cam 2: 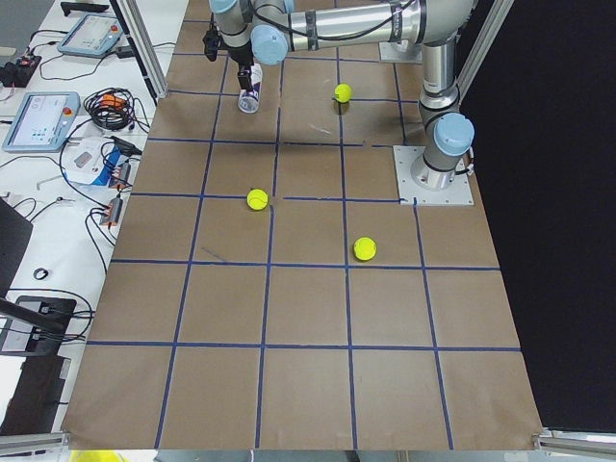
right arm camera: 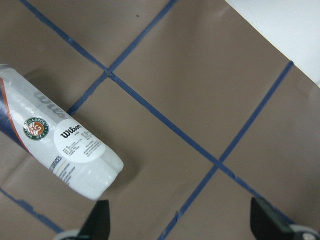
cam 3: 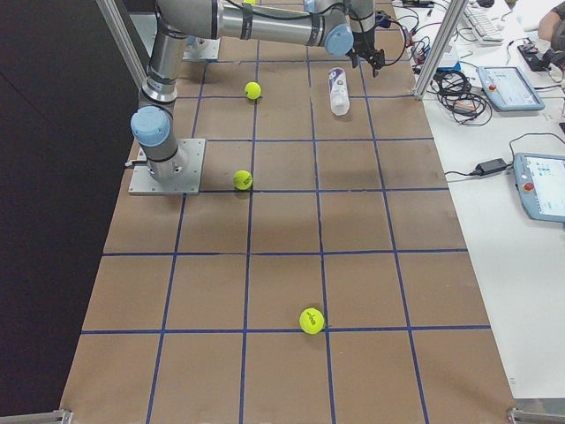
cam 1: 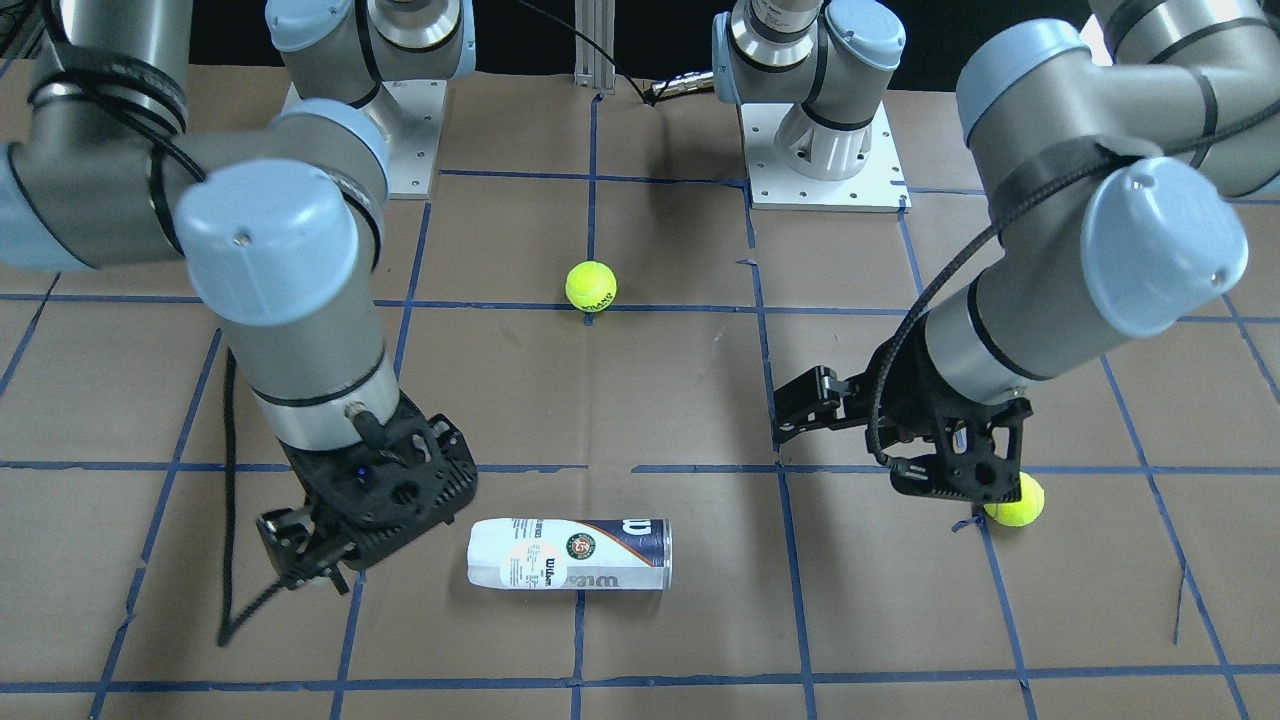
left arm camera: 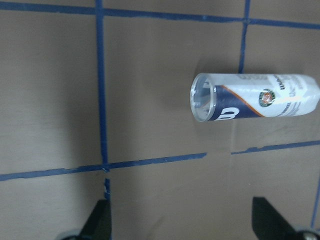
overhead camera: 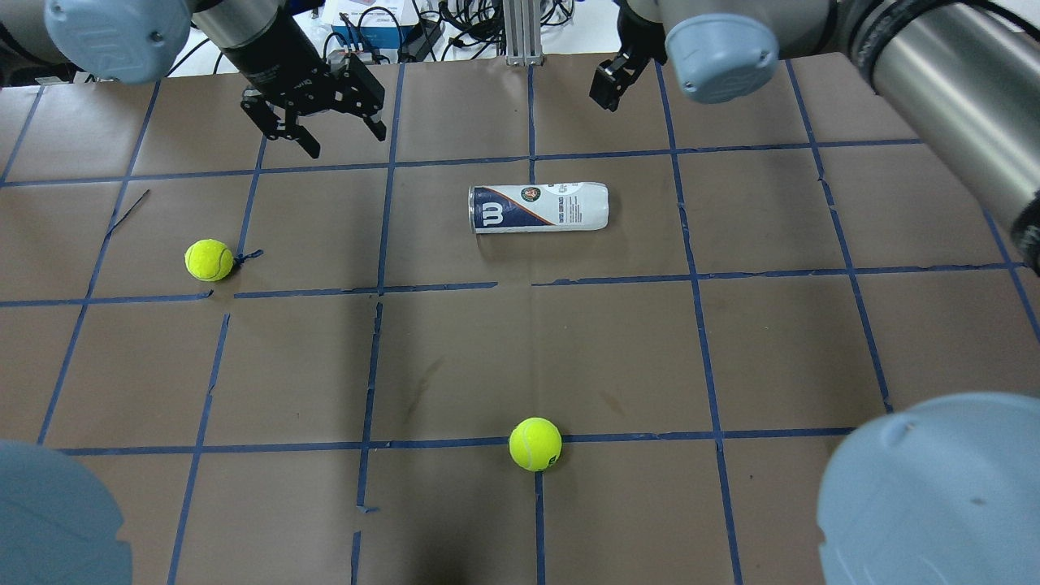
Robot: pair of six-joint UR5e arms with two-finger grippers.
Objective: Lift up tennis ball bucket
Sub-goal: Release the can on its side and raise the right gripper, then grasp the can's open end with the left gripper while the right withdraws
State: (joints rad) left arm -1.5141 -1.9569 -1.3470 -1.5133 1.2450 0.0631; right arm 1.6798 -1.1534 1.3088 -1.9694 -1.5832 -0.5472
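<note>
The tennis ball bucket lies on its side on the brown table at the far middle, its silvery open rim toward my left. It also shows in the front view, the left wrist view and the right wrist view. My left gripper is open and empty, raised above the table to the left of the bucket; the front view shows it too. My right gripper is open and empty, hovering off the bucket's closed end, apart from it.
One tennis ball lies on the left below my left wrist, another in the near middle. A third ball lies far off toward the right end. The table's far edge runs just behind both grippers.
</note>
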